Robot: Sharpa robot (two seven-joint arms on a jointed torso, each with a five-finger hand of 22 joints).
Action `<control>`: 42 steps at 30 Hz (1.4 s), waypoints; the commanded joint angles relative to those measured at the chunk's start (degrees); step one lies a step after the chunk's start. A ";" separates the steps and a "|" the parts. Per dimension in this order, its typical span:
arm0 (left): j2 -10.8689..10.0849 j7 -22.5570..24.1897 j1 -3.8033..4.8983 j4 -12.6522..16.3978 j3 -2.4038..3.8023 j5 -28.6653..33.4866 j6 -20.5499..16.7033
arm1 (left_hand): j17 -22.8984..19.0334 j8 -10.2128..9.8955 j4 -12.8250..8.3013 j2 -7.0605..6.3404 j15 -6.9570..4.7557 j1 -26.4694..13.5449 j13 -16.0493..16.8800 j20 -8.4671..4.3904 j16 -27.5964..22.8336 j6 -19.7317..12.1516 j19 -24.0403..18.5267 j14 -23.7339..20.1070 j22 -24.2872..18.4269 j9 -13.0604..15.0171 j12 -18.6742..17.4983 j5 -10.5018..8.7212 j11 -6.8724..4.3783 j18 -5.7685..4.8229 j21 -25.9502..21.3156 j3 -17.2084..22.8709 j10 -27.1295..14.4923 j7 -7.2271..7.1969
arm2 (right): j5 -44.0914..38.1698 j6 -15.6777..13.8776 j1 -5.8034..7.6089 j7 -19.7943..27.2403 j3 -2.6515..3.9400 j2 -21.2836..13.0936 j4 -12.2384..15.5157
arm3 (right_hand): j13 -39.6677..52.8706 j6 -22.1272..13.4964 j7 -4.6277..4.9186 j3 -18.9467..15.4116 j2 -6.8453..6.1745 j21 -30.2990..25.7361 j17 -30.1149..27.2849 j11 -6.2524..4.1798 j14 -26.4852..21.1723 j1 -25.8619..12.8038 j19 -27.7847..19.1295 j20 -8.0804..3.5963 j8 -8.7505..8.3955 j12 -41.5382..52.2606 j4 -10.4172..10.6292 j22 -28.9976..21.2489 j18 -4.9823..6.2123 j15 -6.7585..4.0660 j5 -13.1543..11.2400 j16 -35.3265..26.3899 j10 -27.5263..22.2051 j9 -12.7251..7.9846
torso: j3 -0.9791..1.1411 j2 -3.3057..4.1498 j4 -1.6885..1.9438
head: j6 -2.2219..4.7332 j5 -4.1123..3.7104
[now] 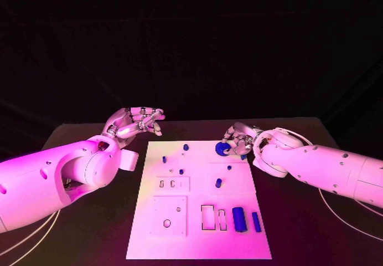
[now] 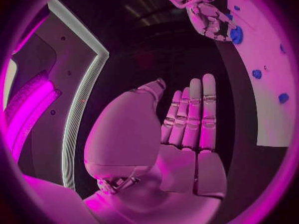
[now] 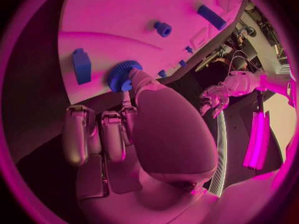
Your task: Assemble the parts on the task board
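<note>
The left hand (image 1: 135, 124) hovers over the black table (image 1: 88, 221) just off the far left corner of the task board (image 1: 200, 244), its fingers (image 2: 194, 114) straight, side by side and slightly spread from the thumb, holding nothing. The task board is a long white plate lying between the two hands, with rectangular and round cut-outs in its near half. Several small blue parts stand or lie on it: a small peg (image 1: 186, 147) near the far edge, roughly midway between the hands, a short peg (image 1: 218, 183) nearer the robot, and well below the right hand, toward the near edge, a thick blue cylinder (image 1: 238, 219) lying flat with a thinner blue bar (image 1: 256, 221) just beside it. At the board's far right corner, the right hand (image 1: 242, 143) grips a blue toothed gear (image 1: 221, 148). In the right wrist view the gear (image 3: 123, 75) is a round, ridged-rim wheel sitting at the board's edge, with the thumb tip pressed against its rim and the other fingers (image 3: 99, 137) curled below the board edge; a blocky blue part (image 3: 81, 66) lies just beside the gear.
</note>
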 commanded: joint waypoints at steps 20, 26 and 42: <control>0.79 0.24 0.07 -0.34 0.04 -0.16 1.15 | 0.02 0.40 -0.02 -0.23 0.04 -0.10 0.10 -0.08 0.30 0.00 -0.54 -0.56 0.21 0.10 -0.21 -0.33 0.15 0.21 0.37 0.35 0.01 0.04 | -9.90 -10.56 -0.43 -0.19 -0.35 5.21 6.84 | 3.34 1.28 -0.94 3.61 -1.36 0.67 10.56 -0.22 5.12 -1.73 0.42 -0.66 1.87 0.30 -0.57 6.55 -0.54 -0.69 2.61 0.28 0.48 1.21 | -0.11 -0.04 0.05 | -0.25 1.69; 1.05 0.18 0.08 -0.41 0.04 -0.16 1.20 | 0.02 0.40 -0.02 -0.23 0.04 -0.10 0.10 -0.08 0.30 0.00 -0.54 -0.56 0.21 0.10 -0.21 -0.33 0.15 0.21 0.37 0.35 0.01 0.04 | -10.27 -8.54 -1.26 -0.52 -0.78 8.64 4.32 | 3.34 1.17 -0.91 3.74 -1.49 0.66 10.54 -0.19 5.12 -1.85 0.42 -0.65 1.83 0.29 -0.58 6.56 -0.54 -0.67 2.53 0.27 0.48 1.21 | -0.11 0.09 0.20 | -0.09 1.79; 1.24 0.19 0.08 -0.46 0.05 -0.16 1.27 | 0.01 0.41 -0.02 -0.21 0.04 -0.10 0.11 -0.07 0.38 0.00 -0.70 -0.60 0.34 0.12 -0.19 -0.33 0.15 0.22 0.59 0.40 0.04 0.04 | -11.66 -6.39 -2.90 -1.20 -1.00 14.14 -0.67 | 3.35 0.81 -0.78 4.27 -1.74 0.56 10.55 -0.07 5.12 -2.25 0.34 -0.60 1.68 0.27 -0.61 6.50 -0.52 -0.59 2.19 0.27 0.46 1.22 | 0.01 0.05 0.02 | -0.16 2.19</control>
